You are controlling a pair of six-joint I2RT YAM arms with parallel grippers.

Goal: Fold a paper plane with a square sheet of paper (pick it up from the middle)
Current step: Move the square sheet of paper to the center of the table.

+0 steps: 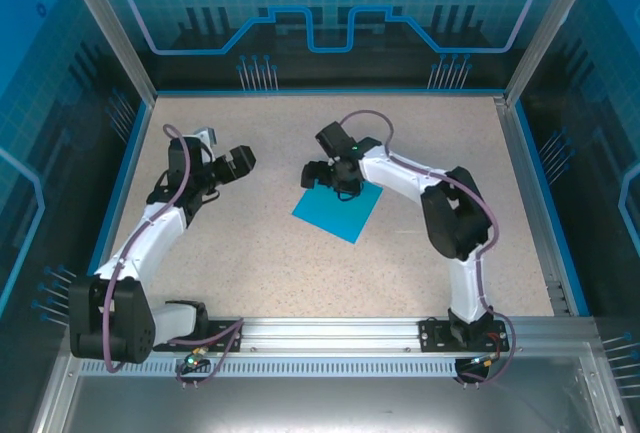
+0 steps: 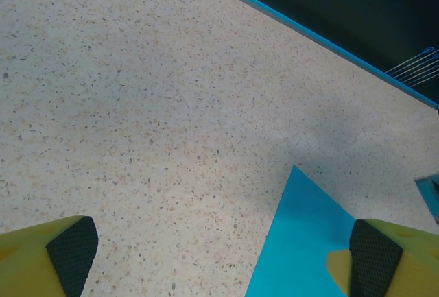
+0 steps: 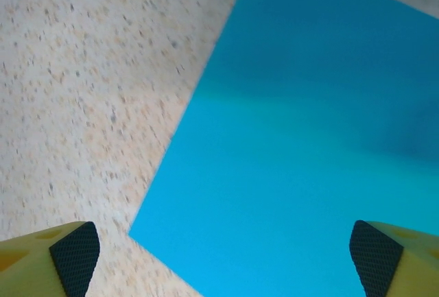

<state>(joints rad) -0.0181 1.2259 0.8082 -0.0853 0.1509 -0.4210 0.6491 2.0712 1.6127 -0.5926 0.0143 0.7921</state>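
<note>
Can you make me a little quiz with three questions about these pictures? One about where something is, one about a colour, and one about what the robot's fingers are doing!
1. Where is the paper?
A. Hanging on the back wall.
B. Flat on the table, near the middle.
C. On the floor.

2. What colour is the paper?
A. Red.
B. Yellow.
C. Blue.

3. What are the right fingers doing?
A. Open over the paper.
B. Squeezing the paper.
C. Holding a finished plane.

Answers:
1 B, because the top view shows it lying flat on the speckled table.
2 C, because it looks bright blue in every view.
3 A, because the right wrist view shows both fingers wide apart with the paper flat below them.
</note>
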